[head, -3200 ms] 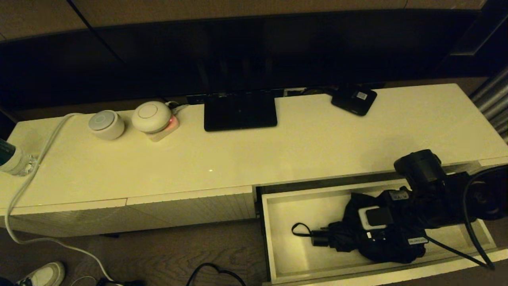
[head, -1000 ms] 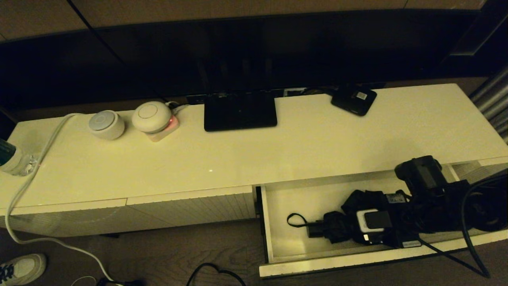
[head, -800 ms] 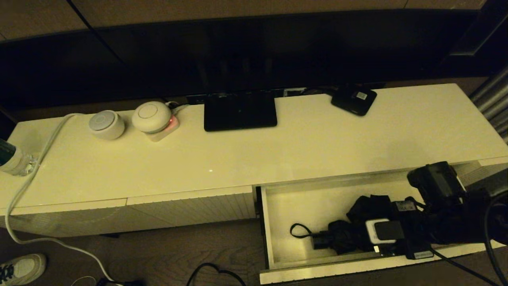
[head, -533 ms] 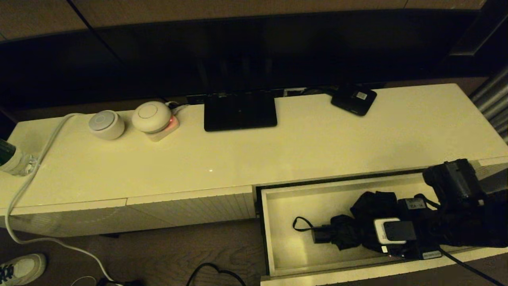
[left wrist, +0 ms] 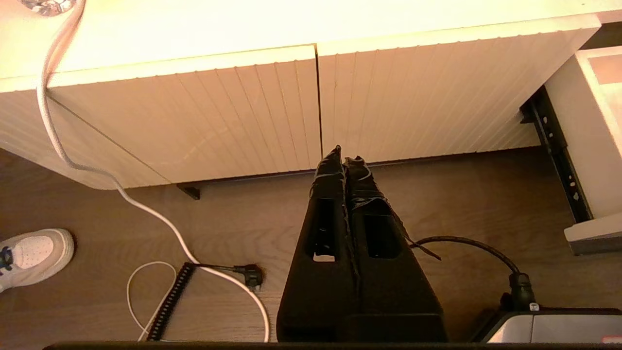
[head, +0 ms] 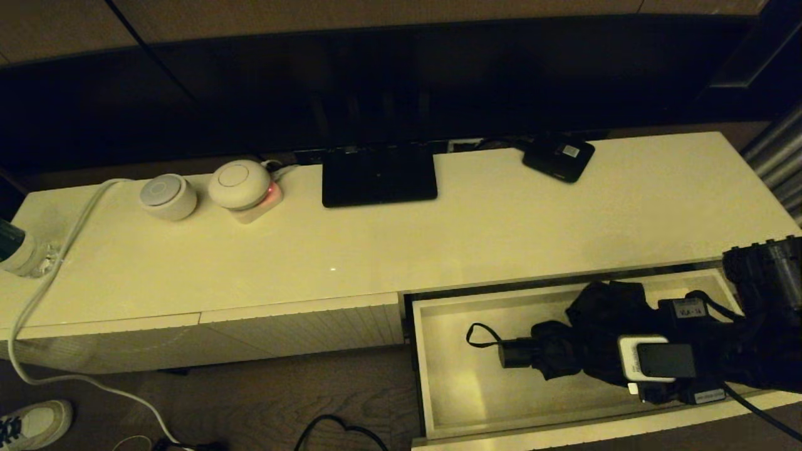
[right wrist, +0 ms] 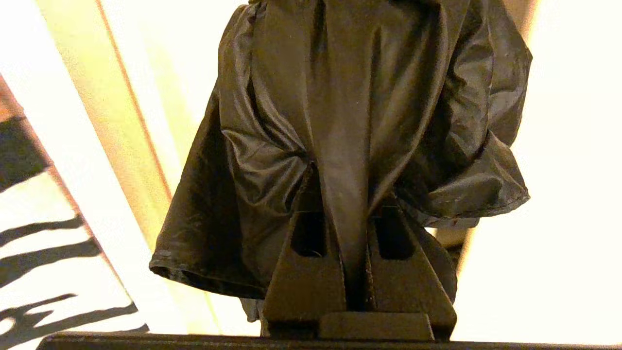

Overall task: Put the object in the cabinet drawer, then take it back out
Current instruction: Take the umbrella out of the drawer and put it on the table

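Note:
The black folding umbrella (head: 595, 326) is held up over the open cream drawer (head: 421, 376), toward its right half. Its short handle (head: 517, 352) and thin strap loop (head: 479, 335) point left over the pale drawer floor. My right gripper (head: 598, 363) reaches in from the right and is shut on a fold of the umbrella's baggy fabric (right wrist: 340, 121). In the right wrist view the cloth bunches around the right gripper (right wrist: 347, 187) and hides its tips. My left gripper (left wrist: 344, 153) hangs low over the wooden floor in front of the closed ribbed panels, shut with nothing in it.
On the cabinet top stand a flat black stand base (head: 379, 175), a small black box with a white label (head: 559, 158), and two round white devices (head: 168, 196) (head: 239, 183). A white cable (head: 44, 282) trails off the left end. A shoe (head: 34, 426) is on the floor.
My right gripper has moved to the right and slightly back with the umbrella in its grip. The drawer has slid a little further out than a second ago.

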Controlling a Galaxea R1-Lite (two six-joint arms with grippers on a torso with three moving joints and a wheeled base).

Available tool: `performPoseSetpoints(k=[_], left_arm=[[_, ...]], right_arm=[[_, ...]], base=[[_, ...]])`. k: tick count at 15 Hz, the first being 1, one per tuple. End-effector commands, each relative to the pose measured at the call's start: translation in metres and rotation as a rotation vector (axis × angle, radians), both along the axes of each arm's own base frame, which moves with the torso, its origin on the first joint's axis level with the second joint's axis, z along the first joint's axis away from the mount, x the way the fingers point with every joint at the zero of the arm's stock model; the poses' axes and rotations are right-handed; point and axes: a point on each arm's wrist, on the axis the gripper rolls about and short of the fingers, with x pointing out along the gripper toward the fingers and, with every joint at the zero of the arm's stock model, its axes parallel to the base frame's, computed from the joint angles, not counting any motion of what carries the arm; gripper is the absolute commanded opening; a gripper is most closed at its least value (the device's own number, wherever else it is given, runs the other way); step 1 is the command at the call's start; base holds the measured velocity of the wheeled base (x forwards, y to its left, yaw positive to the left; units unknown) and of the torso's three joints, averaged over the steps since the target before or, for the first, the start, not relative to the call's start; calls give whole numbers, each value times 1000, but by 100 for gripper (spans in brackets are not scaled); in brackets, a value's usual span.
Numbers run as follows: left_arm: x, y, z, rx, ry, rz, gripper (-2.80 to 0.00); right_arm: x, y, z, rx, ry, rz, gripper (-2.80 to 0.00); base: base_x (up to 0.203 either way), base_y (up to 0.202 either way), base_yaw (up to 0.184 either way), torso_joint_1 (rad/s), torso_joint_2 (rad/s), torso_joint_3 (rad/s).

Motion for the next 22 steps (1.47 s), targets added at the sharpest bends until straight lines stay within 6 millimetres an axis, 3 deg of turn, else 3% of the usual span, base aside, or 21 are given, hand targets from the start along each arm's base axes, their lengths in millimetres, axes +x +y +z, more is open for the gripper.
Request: performPoseSetpoints(k=[1, 6, 10, 13, 19, 22], left_arm=[[0, 0, -1, 0, 2, 1, -280], [0, 0, -1, 0, 2, 1, -280], [0, 0, -1, 0, 2, 1, -280], [0, 0, -1, 0, 2, 1, -280], [0, 0, -1, 0, 3, 1, -280], [0, 0, -1, 0, 4, 1, -280]], right_arm=[[-17, -3, 20, 15, -88, 5, -280], [-50, -9, 57, 51, -223, 1, -280], [-43, -8, 90, 73, -338, -2, -280], [-14, -2, 90, 73, -351, -4, -280], [83, 16, 60, 66, -445, -40, -280], [107, 20, 51, 69, -496, -48, -280]], base=[[0, 0, 0, 0, 0, 0], [0, 0, 0, 0, 0, 0], [0, 0, 0, 0, 0, 0], [0, 0, 0, 0, 0, 0], [0, 0, 0, 0, 0, 0], [0, 0, 0, 0, 0, 0]])
